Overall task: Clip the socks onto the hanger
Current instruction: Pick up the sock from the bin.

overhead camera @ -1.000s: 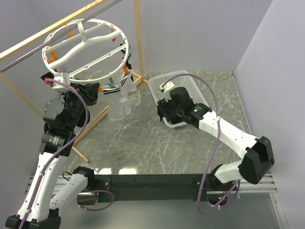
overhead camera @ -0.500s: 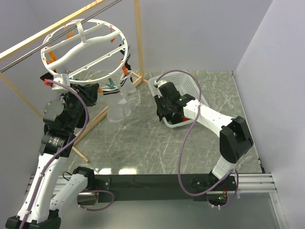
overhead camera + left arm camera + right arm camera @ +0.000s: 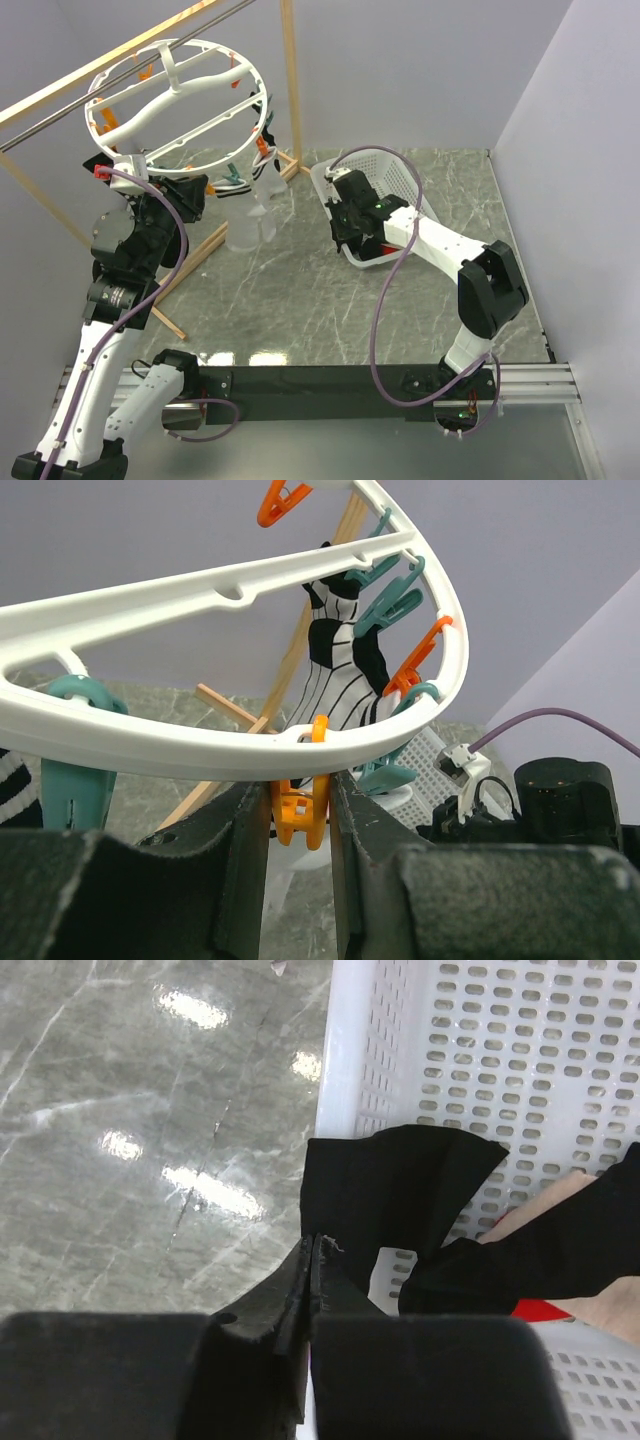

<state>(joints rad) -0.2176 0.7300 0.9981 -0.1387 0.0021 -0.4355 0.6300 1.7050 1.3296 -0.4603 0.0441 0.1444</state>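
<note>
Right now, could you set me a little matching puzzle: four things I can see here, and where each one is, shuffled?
Things:
1. small orange plastic clip
2. soft black fabric sock
3. black-and-white striped sock
4. white perforated plastic basket

Places:
A. standing on the grey marbled table
B. pinched by the right tool
C. already pegged onto the round white plastic hanger
D. held in the left tool

Pairs: 1-D, 2-B, 3-C, 4-A.
</note>
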